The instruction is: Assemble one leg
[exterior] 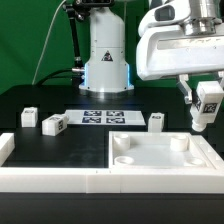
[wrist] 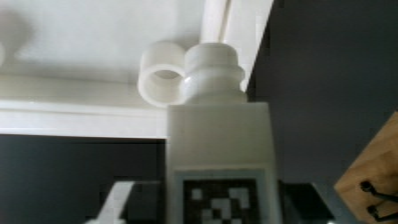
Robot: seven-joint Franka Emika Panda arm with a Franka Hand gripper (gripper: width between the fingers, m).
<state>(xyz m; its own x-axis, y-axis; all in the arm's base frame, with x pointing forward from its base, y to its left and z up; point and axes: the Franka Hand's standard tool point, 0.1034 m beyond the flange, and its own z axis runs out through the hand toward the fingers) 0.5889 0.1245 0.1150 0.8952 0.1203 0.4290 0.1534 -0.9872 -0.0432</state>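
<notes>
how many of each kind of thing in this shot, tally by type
small white block-shaped legs with marker tags: 4, with 3 lying loose and 1 held in the gripper
large white square panel with round corner sockets: 1
thin flat white marker board: 1
total: 6
</notes>
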